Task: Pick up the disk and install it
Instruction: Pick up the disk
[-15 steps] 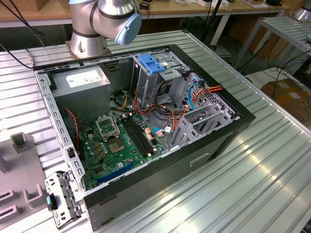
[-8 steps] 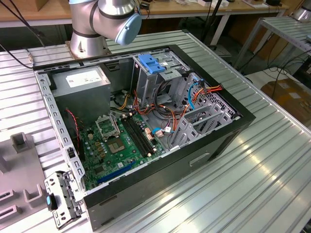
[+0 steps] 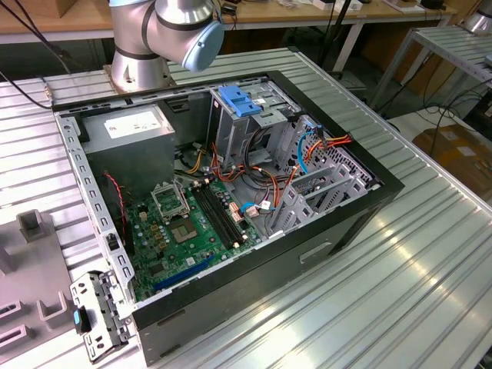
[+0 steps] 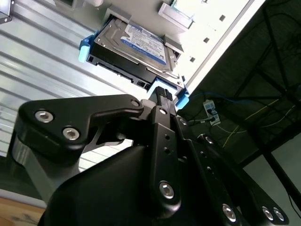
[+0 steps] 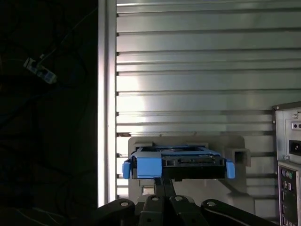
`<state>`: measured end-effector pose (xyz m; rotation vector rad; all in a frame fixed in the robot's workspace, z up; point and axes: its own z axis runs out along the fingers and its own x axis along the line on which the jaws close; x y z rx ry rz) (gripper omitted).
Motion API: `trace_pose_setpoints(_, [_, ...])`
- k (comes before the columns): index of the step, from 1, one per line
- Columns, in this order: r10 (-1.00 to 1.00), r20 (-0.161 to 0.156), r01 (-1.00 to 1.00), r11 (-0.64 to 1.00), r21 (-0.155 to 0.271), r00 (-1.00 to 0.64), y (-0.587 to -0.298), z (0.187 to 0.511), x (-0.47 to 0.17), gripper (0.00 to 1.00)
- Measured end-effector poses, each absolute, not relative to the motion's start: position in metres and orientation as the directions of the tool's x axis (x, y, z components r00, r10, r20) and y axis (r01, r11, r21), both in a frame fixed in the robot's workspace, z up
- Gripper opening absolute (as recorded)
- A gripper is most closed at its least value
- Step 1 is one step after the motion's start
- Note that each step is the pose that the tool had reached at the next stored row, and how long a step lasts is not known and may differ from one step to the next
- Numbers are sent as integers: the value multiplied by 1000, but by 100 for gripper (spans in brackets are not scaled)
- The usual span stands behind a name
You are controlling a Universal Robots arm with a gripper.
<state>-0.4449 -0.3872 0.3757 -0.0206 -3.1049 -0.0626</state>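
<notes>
Gripper: black two-finger gripper (image 5: 165, 181) closed; fingers drawn together, no gap visible between them in the first wrist view; nothing seen clamped
Gripper position: tips right at the near edge of the disk; in the second wrist view one ribbed fingertip (image 4: 162, 91) sits just beside a blue rail end; touching or not, cannot tell
Disk: flat rectangular silver-grey metal hard-drive disk (image 4: 134, 44), white-and-blue label on its face; label side shows in the second wrist view, seen edge-on in the first wrist view
Rails: light blue plastic carrier rails (image 4: 84, 47) frame the disk; blue ends stick out at both sides
Holder: pale beige block holder (image 5: 188, 140); disk sits in it, not lifted
Bench: ribbed aluminium bench (image 5: 197, 70); holder stands on it close to the bench edge; dark floor beyond the edge
Case: black open tower computer case (image 3: 346, 223) lying on its side on the bench; disk is outside it, install not done
Inside case: green motherboard (image 3: 192, 223) on the case floor; grey power-supply box with white label (image 3: 127, 127) in the far corner toward the exterior view's left; fixed blue plastic bracket (image 3: 238, 100) atop the tall metal cage (image 3: 231, 131); orange and blue cables (image 3: 307, 146) near the drive bays
Arm: silver arm base with blue joint cap (image 3: 165, 31) stands on the bench behind the case
</notes>
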Motion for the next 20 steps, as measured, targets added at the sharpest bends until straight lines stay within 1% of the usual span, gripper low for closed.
trace_pose_setpoints(20, [-144,36,-142,989,40,-989,-387,376,-445,11])
